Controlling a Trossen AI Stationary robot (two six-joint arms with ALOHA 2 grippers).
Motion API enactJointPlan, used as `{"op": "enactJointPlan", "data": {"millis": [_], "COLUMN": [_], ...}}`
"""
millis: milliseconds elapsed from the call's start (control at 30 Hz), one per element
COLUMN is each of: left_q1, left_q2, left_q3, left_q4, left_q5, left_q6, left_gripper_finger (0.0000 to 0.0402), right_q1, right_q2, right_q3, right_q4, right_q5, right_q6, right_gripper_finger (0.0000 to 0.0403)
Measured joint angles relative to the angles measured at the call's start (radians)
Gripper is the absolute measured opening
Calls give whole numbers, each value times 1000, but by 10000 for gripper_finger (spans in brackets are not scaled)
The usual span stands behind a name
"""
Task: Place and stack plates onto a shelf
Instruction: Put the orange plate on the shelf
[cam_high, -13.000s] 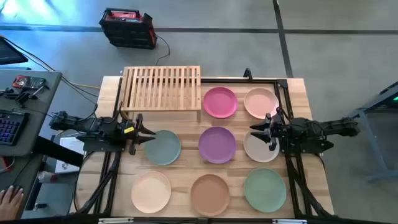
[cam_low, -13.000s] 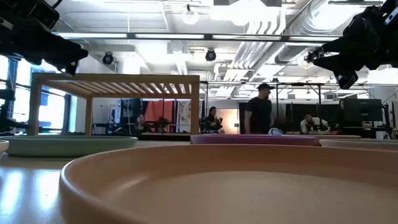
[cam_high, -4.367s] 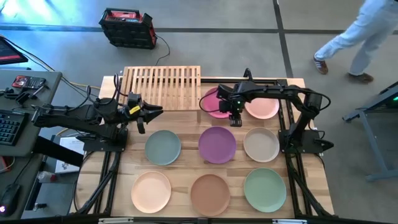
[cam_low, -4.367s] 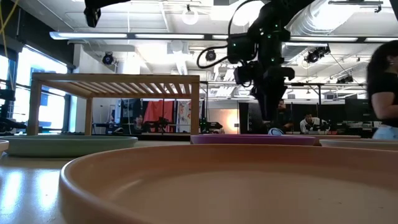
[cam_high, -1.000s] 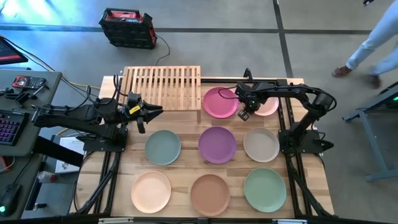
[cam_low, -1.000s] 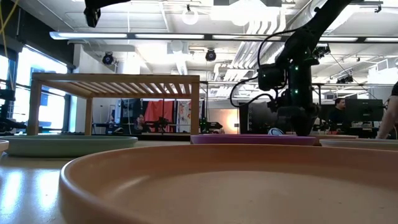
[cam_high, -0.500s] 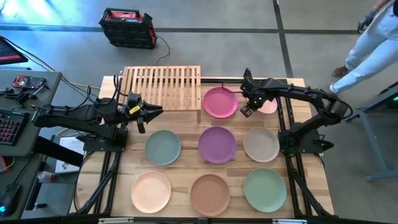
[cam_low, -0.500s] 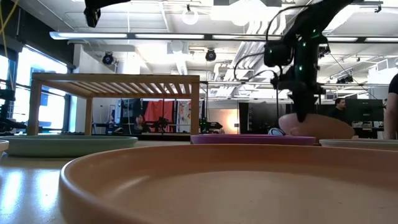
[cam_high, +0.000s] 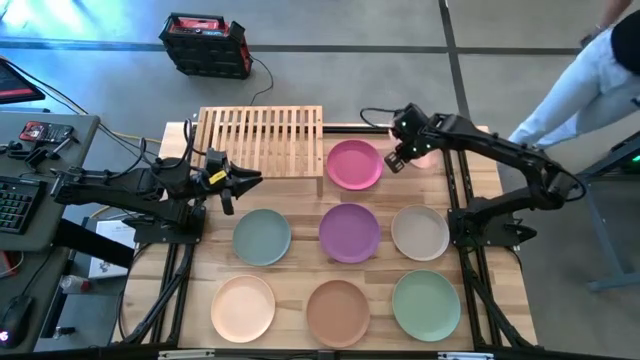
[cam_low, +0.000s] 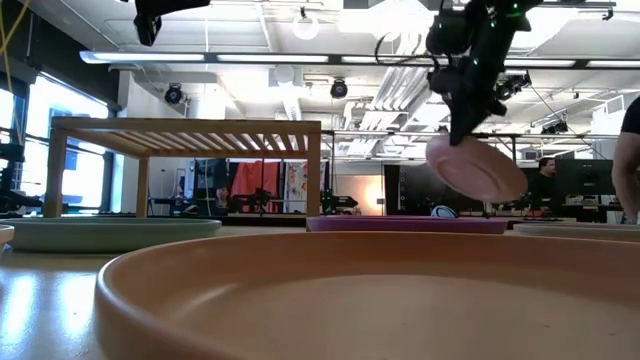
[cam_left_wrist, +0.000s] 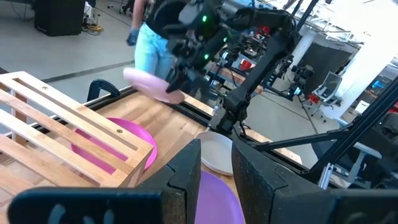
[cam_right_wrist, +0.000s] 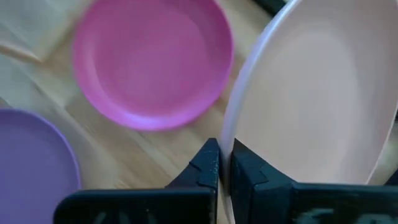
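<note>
My right gripper (cam_high: 393, 162) is high over the table's far right, shut on a peach plate (cam_low: 476, 168) that hangs tilted. On the table lie a magenta plate (cam_high: 354, 164), a purple plate (cam_high: 349, 232), a cream plate (cam_high: 420, 232), a grey-teal plate (cam_high: 262, 237), a second peach plate (cam_high: 243, 308), a brown plate (cam_high: 337, 312) and a mint plate (cam_high: 426, 305). The slatted wooden shelf (cam_high: 262, 140) stands at the far edge, left of the magenta plate. My left gripper (cam_high: 243, 183) waits open in the air near the shelf's near left corner, holding nothing. My right gripper pinches the peach plate's rim (cam_right_wrist: 225, 144) between its two fingers, on the side toward the magenta plate. The fingers come from above, slanting down. The plate hangs tilted below them (cam_low: 480, 172), lifted clear of the table.
A person (cam_high: 600, 55) walks on the floor beyond the table's far right corner. A red and black box (cam_high: 205, 45) sits on the floor behind the shelf. A side table with a keyboard (cam_high: 15, 200) stands to the left.
My right gripper has risen from the table's far right with the peach plate. The gripped rim came up first while the opposite edge stayed down. Now the whole plate hangs tilted, clear of the table.
</note>
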Motion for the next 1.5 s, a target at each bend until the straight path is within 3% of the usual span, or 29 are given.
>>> {"op": "enactJointPlan", "data": {"millis": [367, 833, 1233, 1500], "left_q1": [0, 0, 0, 0], "left_q2": [0, 0, 0, 0], "left_q3": [0, 0, 0, 0], "left_q4": [0, 0, 0, -1], "left_q5": [0, 0, 0, 0], "left_q6": [-28, -28, -28, -28], "left_gripper_finger": [78, 78, 78, 78], "right_q1": [0, 7, 110, 193], "right_q2": [12, 169, 361, 459], "right_q3": [221, 566, 798, 847], "right_q4": [76, 79, 91, 100], "right_q5": [4, 24, 21, 21], "right_q6": [-135, -341, -698, -916], "right_gripper_finger": [0, 0, 0, 0]}}
